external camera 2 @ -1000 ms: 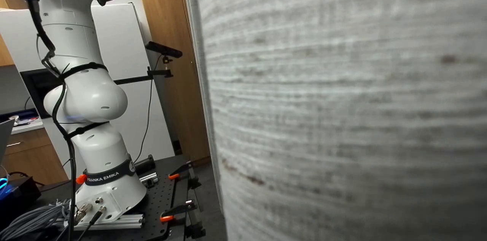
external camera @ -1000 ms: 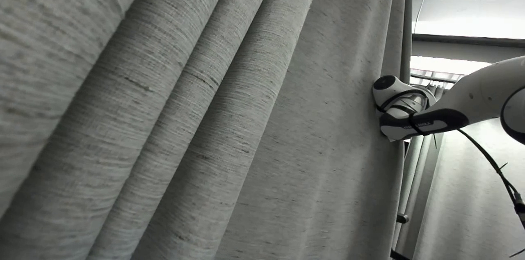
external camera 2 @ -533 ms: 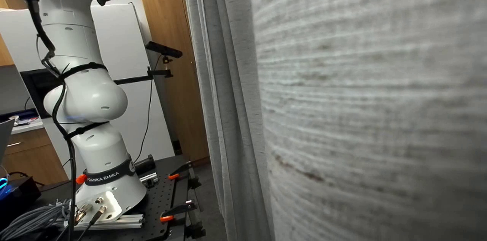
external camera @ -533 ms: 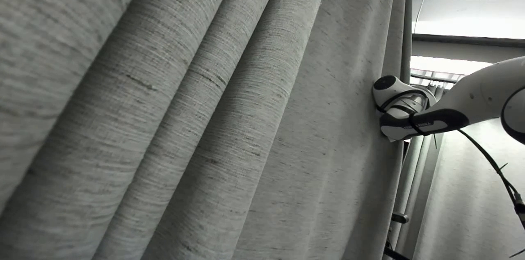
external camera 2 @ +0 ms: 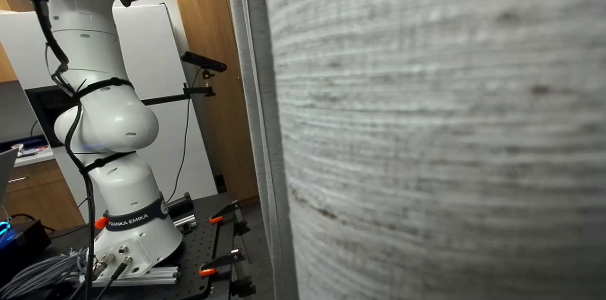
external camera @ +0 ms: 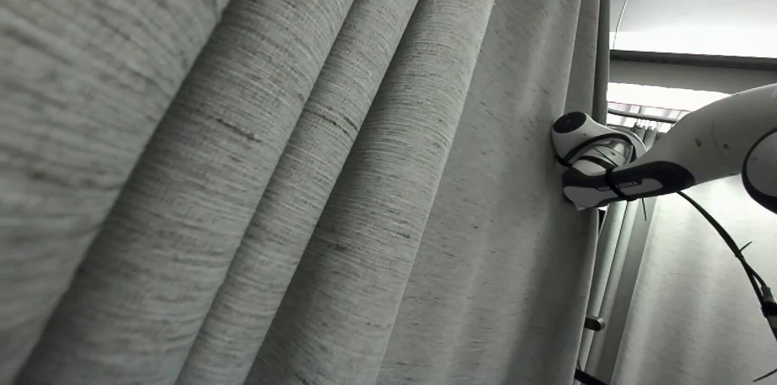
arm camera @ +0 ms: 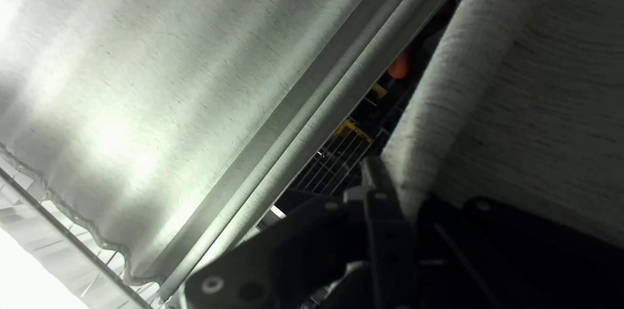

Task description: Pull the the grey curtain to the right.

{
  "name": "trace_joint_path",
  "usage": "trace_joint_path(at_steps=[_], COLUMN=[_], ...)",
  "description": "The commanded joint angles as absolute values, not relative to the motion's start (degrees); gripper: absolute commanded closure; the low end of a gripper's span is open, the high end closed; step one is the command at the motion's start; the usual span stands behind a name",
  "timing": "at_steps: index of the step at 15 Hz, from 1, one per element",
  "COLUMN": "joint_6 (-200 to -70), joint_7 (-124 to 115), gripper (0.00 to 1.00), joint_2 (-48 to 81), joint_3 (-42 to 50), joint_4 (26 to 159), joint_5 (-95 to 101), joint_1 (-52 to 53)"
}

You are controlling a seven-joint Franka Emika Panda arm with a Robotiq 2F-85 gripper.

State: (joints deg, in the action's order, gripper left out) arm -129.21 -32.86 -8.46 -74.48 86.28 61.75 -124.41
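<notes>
Past the clamped edge of the bench (external camera 2: 203,201), the grey curtain (external camera: 388,166) is being pinched in the closed claw (arm camera: 407,196) and being swung toward the unmoved arm (external camera: 710,145) (sway, probably, not progress).

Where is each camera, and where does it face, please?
An exterior view: near the grey curtain, facing upward along it; forearm and wrist show.
An exterior view: near it too, facing the base; lower arm shows.
Wrist view: on the wrist, facing another drape past the jaws.
Both exterior views share the grey curtain.
</notes>
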Motion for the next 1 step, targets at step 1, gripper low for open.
trace_joint_path(at_steps=[1], joint_6=[-129.2], joint_7=[-32.9], gripper=[0.98], joint_2=[-8.5], joint_3=[-74.5], joint_4=[86.3], joint_5=[61.8], joint_1=[-124.4])
